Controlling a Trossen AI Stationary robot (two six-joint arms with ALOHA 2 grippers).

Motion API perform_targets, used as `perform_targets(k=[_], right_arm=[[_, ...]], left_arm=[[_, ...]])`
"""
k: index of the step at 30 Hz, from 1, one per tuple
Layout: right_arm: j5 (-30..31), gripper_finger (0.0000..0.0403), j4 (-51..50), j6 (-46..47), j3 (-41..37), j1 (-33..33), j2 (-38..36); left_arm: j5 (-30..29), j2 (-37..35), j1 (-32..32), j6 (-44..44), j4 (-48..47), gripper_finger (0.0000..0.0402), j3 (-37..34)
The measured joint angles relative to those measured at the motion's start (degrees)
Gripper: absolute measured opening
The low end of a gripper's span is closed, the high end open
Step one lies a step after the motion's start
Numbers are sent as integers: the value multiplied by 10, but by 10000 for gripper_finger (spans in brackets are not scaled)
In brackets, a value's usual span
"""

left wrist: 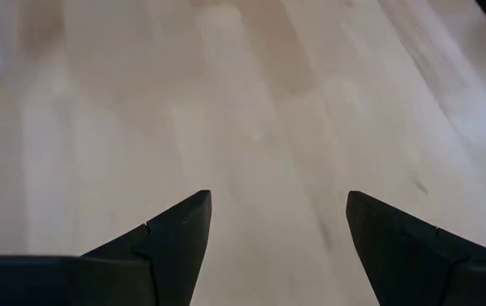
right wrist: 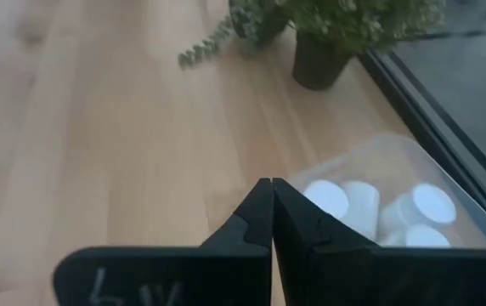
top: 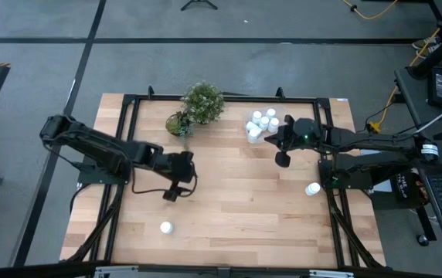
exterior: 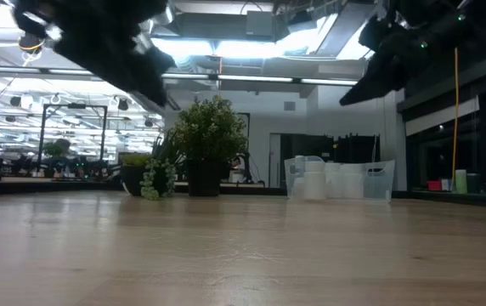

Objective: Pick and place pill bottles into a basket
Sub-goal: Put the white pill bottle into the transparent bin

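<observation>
The clear basket (top: 261, 126) stands at the table's far right and holds several white pill bottles (right wrist: 370, 204). In the low view the basket (exterior: 338, 180) sits right of the plants. One loose pill bottle (top: 166, 228) stands on the bare wood near the front left. Another (top: 312, 188) stands near the right edge. My left gripper (top: 171, 194) hovers open over the table's middle left, with only wood between its fingers (left wrist: 279, 204). My right gripper (top: 283, 160) hangs shut and empty just on the near side of the basket (right wrist: 270, 185).
A leafy potted plant (top: 203, 102) and a smaller trailing one (top: 178, 123) stand at the far edge, left of the basket. A black frame (top: 128, 108) runs round the table top. Bare wood (top: 236, 208) lies across the middle and front.
</observation>
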Motion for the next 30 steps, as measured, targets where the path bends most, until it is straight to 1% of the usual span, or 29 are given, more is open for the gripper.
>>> perform_targets(k=[4, 8, 11, 13, 15, 17, 22, 30], right_arm=[[0, 5, 19, 3, 0, 18, 3], [0, 5, 38, 8, 0, 36, 12], [0, 5, 46, -4, 0, 44, 19], [0, 5, 59, -5, 0, 48, 23], [0, 5, 61, -5, 0, 51, 24], [0, 5, 64, -4, 0, 56, 24], [0, 5, 64, 0, 0, 79, 27], [0, 5, 83, 29, 0, 117, 34]], left_arm=[[-3, 0, -39, -71, -80, 267, 37], [-2, 0, -70, -158, -118, 267, 63], [14, 0, -90, -228, -111, 267, 73], [27, 0, -102, -250, -106, 267, 71], [25, 0, -114, -261, -90, 267, 70], [10, 0, -126, -291, -84, 267, 70], [5, 0, -170, -430, -94, 263, 70], [-8, 0, -279, -629, -94, 223, 70]])
